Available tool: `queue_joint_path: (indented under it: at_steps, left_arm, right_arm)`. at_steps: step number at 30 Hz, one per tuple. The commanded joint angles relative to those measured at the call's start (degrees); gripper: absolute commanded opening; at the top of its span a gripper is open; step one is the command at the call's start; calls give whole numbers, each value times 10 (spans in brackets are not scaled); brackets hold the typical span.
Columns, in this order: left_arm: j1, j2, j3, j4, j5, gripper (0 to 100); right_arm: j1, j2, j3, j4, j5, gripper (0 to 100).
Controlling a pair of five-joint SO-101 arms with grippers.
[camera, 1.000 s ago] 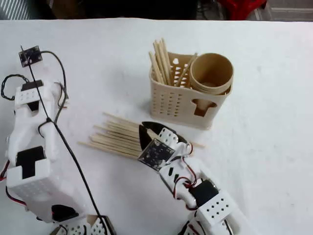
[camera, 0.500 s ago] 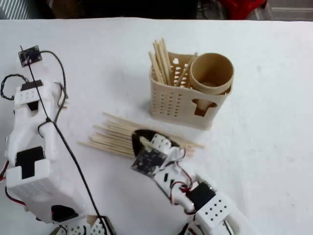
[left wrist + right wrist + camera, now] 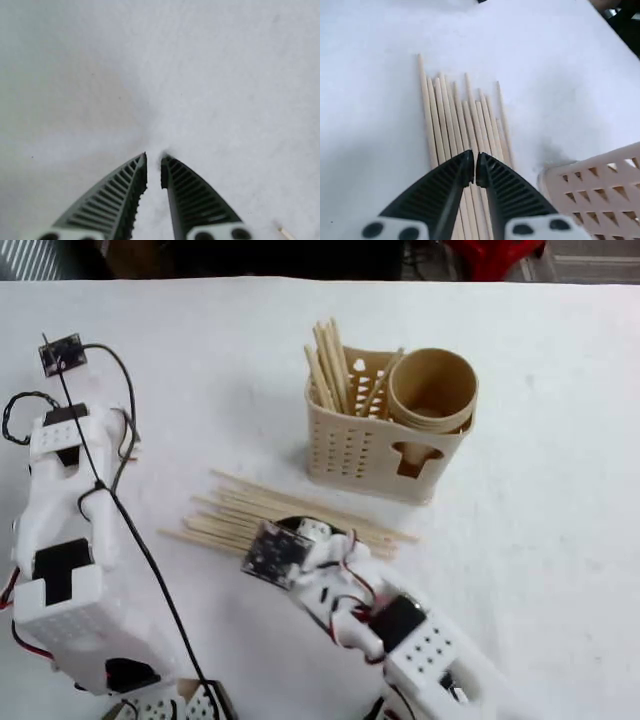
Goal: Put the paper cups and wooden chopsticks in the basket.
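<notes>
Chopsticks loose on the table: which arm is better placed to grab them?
Right. The right gripper sits directly over the chopsticks, with the basket just beside them. The left gripper is over bare table, off to the side of the pile.

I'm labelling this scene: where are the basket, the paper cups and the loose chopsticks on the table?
basket (image 3: 350,452), high view, perforated front wall.
paper cups (image 3: 432,390), high view, inside of the top cup.
loose chopsticks (image 3: 235,515), high view, middle of the bundle.
</notes>
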Motion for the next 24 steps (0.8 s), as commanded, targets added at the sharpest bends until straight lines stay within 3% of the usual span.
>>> queue_joint_path:
  at_steps: [1, 7, 13, 18, 24]
  left_arm:
    - [7, -4, -1, 1, -6, 72]
    - [8, -4, -1, 2, -6, 72]
    - [8, -4, -2, 2, -6, 72]
    - [8, -4, -2, 3, -6, 72]
    - [7, -4, -1, 3, -6, 72]
  right_arm:
    - [-7, 133, -76, -2, 7, 24]
    - [-9, 190, -108, 19, 4, 33]
    - [-29, 233, -167, 103, 9, 182]
    - [-26, 345, -207, 108, 80, 183]
    - [10, 476, -261, 82, 107, 183]
